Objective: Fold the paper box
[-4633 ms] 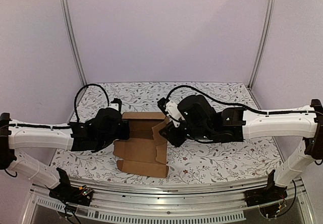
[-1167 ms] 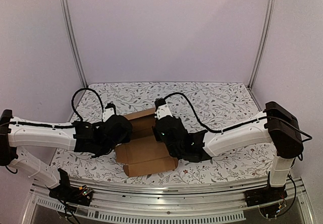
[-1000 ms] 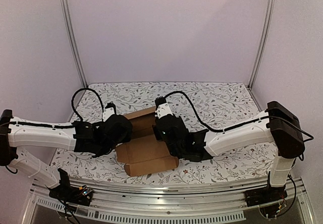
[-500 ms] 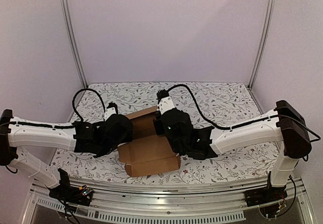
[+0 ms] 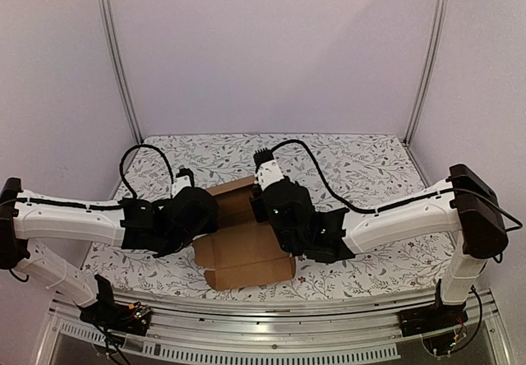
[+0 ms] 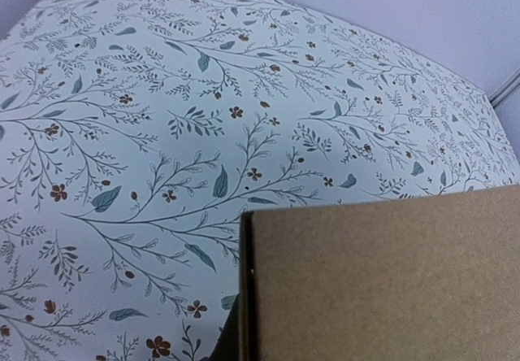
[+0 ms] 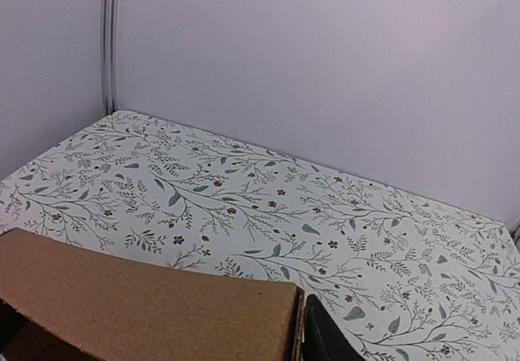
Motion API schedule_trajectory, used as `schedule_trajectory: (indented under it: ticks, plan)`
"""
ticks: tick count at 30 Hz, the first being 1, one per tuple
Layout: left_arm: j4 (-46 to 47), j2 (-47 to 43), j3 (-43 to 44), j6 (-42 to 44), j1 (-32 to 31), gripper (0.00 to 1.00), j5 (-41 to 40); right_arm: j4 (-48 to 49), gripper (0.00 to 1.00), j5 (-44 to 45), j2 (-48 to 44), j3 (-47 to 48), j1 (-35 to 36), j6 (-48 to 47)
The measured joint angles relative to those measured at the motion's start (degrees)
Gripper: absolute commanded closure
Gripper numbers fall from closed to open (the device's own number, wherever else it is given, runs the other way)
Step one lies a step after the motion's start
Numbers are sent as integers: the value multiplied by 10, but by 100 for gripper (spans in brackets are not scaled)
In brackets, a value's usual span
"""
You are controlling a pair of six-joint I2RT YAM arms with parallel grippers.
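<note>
Pale lilac walls and metal corner posts enclosed a table covered in a white print of leaves and small flowers. Seen from above, the paper box, plain brown cardboard and partly folded, lay on the table between the two grippers, with one flat panel reaching toward the near edge. The left gripper pressed in at the box's left side and the right gripper at its right side, both arms stretched low across the table. From the left wrist, a brown panel of the paper box filled the lower right, right up at the jaws, its left edge standing upright, with the table spreading beyond it. A dark finger showed in part there; the jaws were closed, though whether they pinched cardboard could not be told. From the right wrist, the paper box crossed the lower left as a long brown panel, and one dark finger showed just beside its right end. Whether those jaws gripped the panel could not be told. Beyond lay the table and the walls.
</note>
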Motion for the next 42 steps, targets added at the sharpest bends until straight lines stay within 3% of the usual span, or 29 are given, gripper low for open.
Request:
schedule_trajectory:
  ticks: [3, 9, 20, 27, 32, 34, 42]
  plan:
    - [5, 0, 0, -1, 0, 100, 2, 5, 44, -6, 0, 0, 11, 2]
    - [4, 0, 0, 1, 0, 100, 2, 3, 39, -7, -11, -29, 26, 19]
    - [9, 0, 0, 2, -1, 100, 2, -50, 40, -8, -69, -95, 38, 98]
    - [9, 0, 0, 2, -1, 100, 2, -66, 62, -1, -68, -90, 38, 107]
    - [9, 0, 0, 2, -1, 100, 2, -73, 85, 10, -62, -66, 38, 103]
    - [8, 0, 0, 2, -1, 100, 1, -75, 100, 16, -55, -56, 38, 97]
    - [-6, 0, 0, 1, -1, 100, -2, -83, 100, 49, -22, -28, 37, 85]
